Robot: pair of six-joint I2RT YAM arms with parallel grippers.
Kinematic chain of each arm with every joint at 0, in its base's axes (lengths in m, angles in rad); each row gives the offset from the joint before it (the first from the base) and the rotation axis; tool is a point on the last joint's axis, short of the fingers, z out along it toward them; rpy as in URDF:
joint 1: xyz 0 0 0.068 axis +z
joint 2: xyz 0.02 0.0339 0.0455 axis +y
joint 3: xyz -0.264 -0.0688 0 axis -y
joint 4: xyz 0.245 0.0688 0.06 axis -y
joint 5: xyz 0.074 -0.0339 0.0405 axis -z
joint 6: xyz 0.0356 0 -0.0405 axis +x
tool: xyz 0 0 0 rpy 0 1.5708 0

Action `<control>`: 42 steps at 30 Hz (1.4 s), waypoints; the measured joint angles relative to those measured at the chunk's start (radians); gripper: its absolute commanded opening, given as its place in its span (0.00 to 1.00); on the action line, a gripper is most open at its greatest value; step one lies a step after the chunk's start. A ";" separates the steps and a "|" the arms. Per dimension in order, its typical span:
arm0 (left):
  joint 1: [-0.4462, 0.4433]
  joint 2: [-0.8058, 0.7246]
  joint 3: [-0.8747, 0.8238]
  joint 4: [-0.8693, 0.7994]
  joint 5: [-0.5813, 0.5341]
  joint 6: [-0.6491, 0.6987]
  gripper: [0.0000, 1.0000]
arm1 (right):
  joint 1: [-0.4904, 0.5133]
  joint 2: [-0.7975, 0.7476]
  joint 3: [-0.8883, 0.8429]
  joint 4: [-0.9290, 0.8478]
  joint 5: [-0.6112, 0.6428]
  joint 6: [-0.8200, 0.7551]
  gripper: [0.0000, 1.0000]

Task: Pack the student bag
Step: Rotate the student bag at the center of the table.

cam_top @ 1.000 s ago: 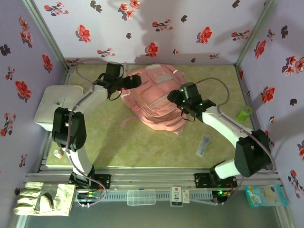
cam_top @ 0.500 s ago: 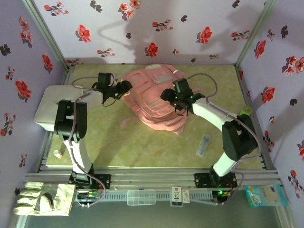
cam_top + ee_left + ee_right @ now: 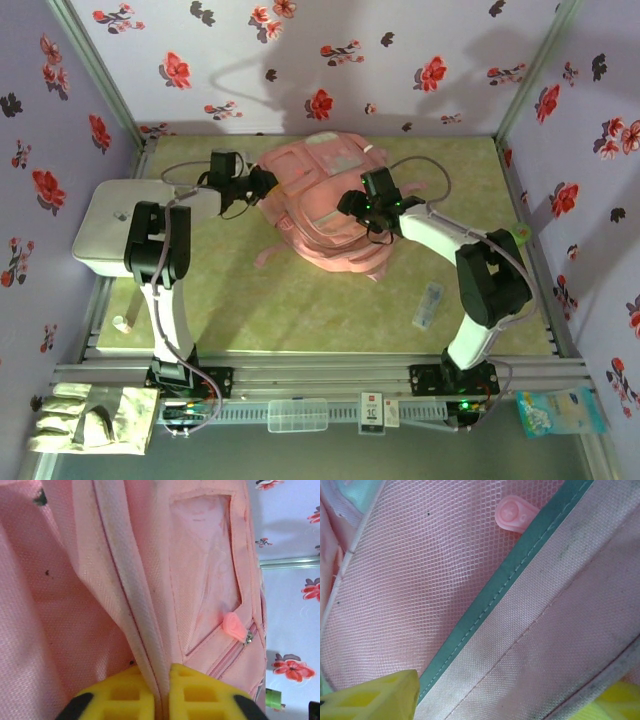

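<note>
The student bag (image 3: 325,205) lies at the far middle of the tabletop (image 3: 300,300). The left tool (image 3: 161,692) is clamped on a piped seam at the bag's left edge; the right tool (image 3: 495,697) spreads apart over its mesh pocket (image 3: 420,580). The thin pinch may slip, or a pull may drag the whole bag.

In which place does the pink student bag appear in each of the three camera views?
Top external: the student bag lies at the table's far middle, between the two arms.
Left wrist: it covers the left and middle; the left gripper pinches its pale seam.
Right wrist: its mesh and teal trim, close up.
Shared landmark: the flowered wall, in top external and left wrist.
</note>
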 measured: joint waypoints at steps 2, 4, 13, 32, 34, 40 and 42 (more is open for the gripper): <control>0.000 0.000 -0.009 0.019 -0.001 -0.010 0.00 | -0.009 0.026 0.010 0.008 -0.003 -0.017 0.71; 0.000 -0.006 -0.037 0.050 -0.007 -0.015 0.00 | -0.019 0.055 0.026 0.010 -0.008 -0.038 0.71; -0.008 -0.177 -0.269 0.146 -0.125 -0.116 0.00 | -0.057 0.187 0.210 -0.016 -0.014 -0.185 0.71; -0.168 -0.295 -0.345 0.137 -0.380 -0.444 0.00 | 0.138 -0.109 0.232 -0.289 0.144 -0.145 0.61; -0.183 -0.295 -0.342 0.136 -0.396 -0.468 0.00 | 0.200 -0.093 0.229 -0.293 0.154 -0.113 0.57; -0.216 -0.295 -0.341 0.136 -0.435 -0.517 0.00 | 0.322 0.008 0.230 -0.287 0.193 -0.024 0.42; -0.217 -0.295 -0.341 0.136 -0.439 -0.527 0.00 | 0.329 0.037 0.230 -0.283 0.203 -0.003 0.40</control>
